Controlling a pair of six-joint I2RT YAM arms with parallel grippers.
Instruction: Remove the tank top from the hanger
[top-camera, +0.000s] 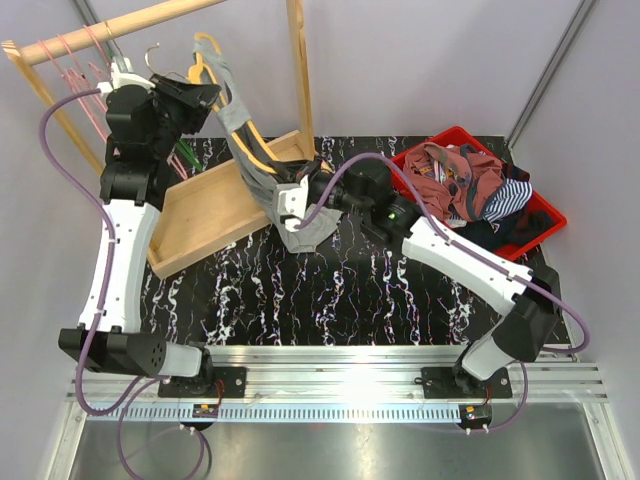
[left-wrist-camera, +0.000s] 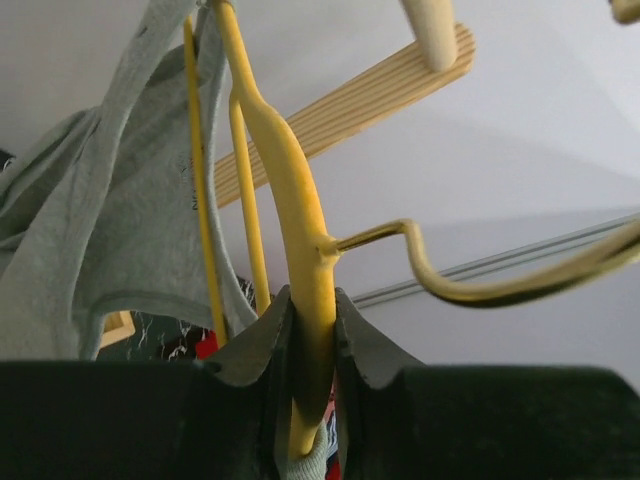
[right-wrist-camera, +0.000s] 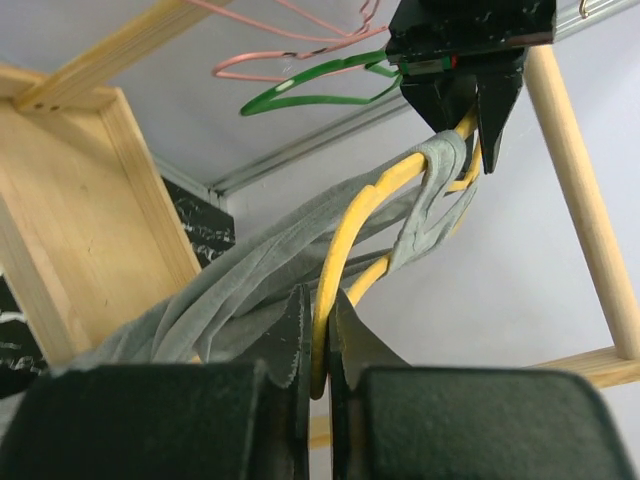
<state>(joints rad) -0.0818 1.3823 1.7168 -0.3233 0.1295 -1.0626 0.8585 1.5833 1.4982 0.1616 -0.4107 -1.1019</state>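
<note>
The left jaws pinch the yellow hanger beside its hook and the right jaws clamp its lower end. They brace it over the table's far left so the grey tank top, draped along it, can likely slide free.

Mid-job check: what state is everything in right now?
left gripper, shut on yellow hanger beside its hook
right gripper, shut on the hanger's other end
yellow hanger, held by both grippers
tank top, draped on the hanger, not removed
red bin, holding clothes
</note>
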